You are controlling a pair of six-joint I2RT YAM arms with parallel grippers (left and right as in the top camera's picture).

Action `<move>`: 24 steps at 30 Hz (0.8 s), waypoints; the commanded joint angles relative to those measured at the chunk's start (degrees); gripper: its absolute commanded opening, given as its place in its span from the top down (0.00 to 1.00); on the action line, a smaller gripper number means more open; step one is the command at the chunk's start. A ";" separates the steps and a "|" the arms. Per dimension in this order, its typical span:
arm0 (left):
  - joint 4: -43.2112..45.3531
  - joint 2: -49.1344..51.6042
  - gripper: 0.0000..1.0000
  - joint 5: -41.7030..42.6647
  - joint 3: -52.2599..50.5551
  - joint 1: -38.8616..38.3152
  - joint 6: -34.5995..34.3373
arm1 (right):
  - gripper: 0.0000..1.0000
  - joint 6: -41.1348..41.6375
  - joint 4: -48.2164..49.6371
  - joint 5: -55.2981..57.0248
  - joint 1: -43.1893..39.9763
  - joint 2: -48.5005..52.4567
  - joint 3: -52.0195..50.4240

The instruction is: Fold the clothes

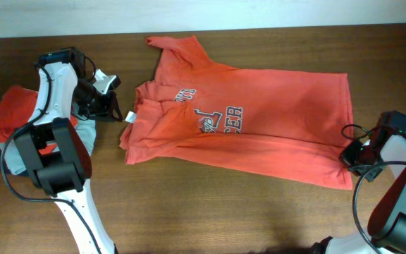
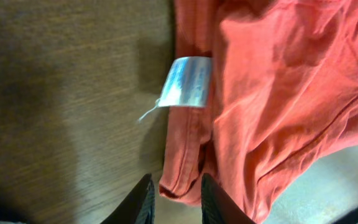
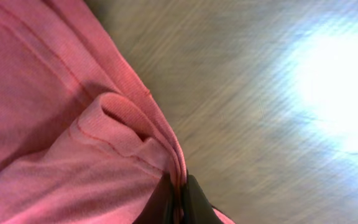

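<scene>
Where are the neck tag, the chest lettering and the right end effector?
Tag (image 2: 188,81): left wrist view, middle of the white label.
Lettering (image 1: 220,118): overhead view, centre of the print.
Right end effector (image 3: 179,183): right wrist view, between fingertips shut on the shirt (image 3: 55,124) edge.

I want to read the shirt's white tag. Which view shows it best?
Left wrist: the white tag is large and central there, hanging from the T-shirt at its neck edge. Overhead shows it only as a tiny white speck; the right wrist view misses it.
</scene>
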 commanded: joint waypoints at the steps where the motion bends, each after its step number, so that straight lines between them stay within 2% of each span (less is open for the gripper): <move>1: -0.61 -2.51 0.74 2.58 0.92 -0.35 -0.11 | 0.95 1.55 -1.14 2.32 -2.23 1.16 1.77; 10: -5.55 -11.54 0.70 -1.57 0.87 -0.22 0.48 | 0.94 3.96 -3.19 1.27 -5.42 1.16 2.01; 14: -6.62 -12.74 0.69 0.02 0.31 -0.76 0.28 | 0.94 4.15 -3.72 1.03 -7.41 1.16 2.01; 18: -5.53 -12.74 0.69 0.46 -3.82 -3.23 0.28 | 0.94 4.13 -3.74 0.87 -8.11 1.16 2.01; 24: -0.72 -12.74 0.69 1.95 -16.02 -8.96 0.22 | 0.93 4.15 -3.96 0.83 -8.39 1.16 2.01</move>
